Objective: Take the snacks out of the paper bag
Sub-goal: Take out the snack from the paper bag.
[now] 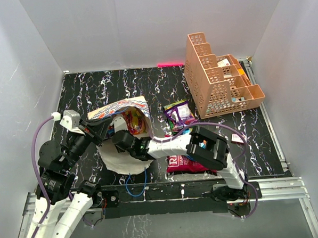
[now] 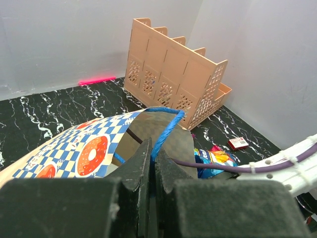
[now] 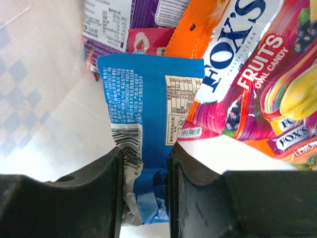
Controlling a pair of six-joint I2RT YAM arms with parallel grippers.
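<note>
Paper bag (image 1: pixel 118 108) was part-emptied: red bag (image 1: pixel 185 163) lay outside behind the right gripper (image 3: pixel 145 158), which pinched a blue packet (image 3: pixel 143 99), other packets (image 3: pixel 247 74) beyond, perhaps four; left gripper (image 2: pixel 151 153) clamped the handle (image 2: pixel 167 124).

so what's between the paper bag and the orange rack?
A purple snack packet lies between the paper bag and the orange rack; the top view shows it.
</note>
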